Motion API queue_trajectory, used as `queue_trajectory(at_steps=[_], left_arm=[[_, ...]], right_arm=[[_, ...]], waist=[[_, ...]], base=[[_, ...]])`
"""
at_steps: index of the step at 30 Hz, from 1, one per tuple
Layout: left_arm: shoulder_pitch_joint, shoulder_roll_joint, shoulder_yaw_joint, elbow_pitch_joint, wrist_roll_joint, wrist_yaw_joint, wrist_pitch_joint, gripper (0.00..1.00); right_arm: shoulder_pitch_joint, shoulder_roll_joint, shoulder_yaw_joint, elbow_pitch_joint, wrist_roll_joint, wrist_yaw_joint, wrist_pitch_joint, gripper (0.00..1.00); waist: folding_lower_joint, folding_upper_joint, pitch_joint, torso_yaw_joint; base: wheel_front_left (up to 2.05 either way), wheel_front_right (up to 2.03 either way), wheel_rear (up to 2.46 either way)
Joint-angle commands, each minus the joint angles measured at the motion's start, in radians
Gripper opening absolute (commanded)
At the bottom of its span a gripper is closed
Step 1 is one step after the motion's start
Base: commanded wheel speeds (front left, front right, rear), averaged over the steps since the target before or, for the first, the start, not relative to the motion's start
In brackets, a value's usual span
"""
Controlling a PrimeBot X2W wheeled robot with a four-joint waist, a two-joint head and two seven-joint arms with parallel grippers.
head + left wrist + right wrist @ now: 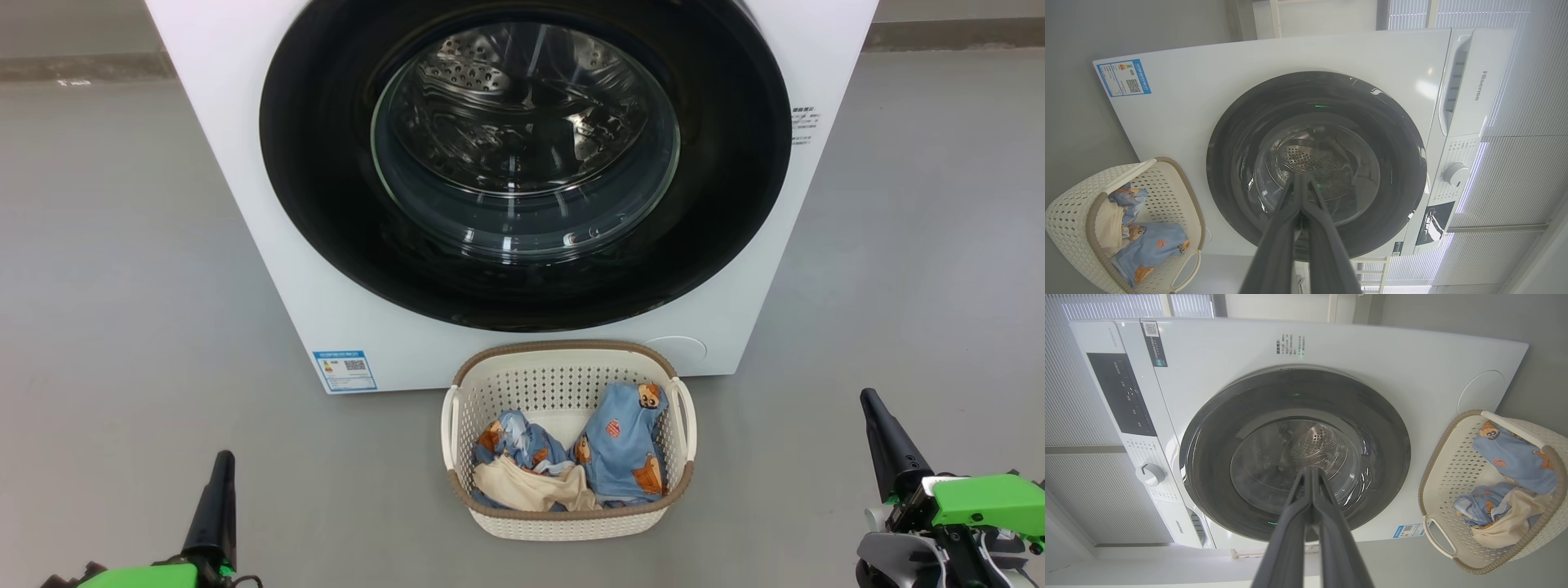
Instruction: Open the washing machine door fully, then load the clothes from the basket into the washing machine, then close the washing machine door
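White panels and glossy black fill the frame: the big white front-loading washing machine (269,269) stands on the grey floor (98,286), its round door (326,204), black-rimmed around a bulging clear glass bowl, closed flush against the front. At six o'clock from the door, the small cream perforated plastic basket (563,523) with its brown woven-look rim sits on the floor just beside the machine. It holds the clothes (624,449): light blue fabric printed with orange-brown bears, with a cream-beige piece at seven o'clock inside. The robot's left hand (223,461), at seven o'clock in the head view, and right hand (870,404), at four o'clock, hover well apart from the basket. Each has its dark fingers pressed together, holding nothing.
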Motion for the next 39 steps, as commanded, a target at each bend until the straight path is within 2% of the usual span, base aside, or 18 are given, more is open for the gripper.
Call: queue_trajectory(at_steps=[1, 39], left_arm=[[-0.041, 0.018, 0.035, -0.028, 0.011, 0.003, 0.007, 0.0], [-0.041, 0.01, 0.045, -0.028, 0.02, 0.005, 0.015, 0.0]], right_arm=[[-0.037, -0.021, 0.017, -0.029, 0.005, 0.005, -0.006, 0.0], [-0.037, -0.022, 0.019, -0.029, 0.006, 0.005, -0.007, 0.0]], waist=[[0.0, 0.0, 0.0, 0.0], [0.0, 0.0, 0.0, 0.0]], base=[[0.0, 0.0, 0.0], [0.0, 0.0, 0.0]])
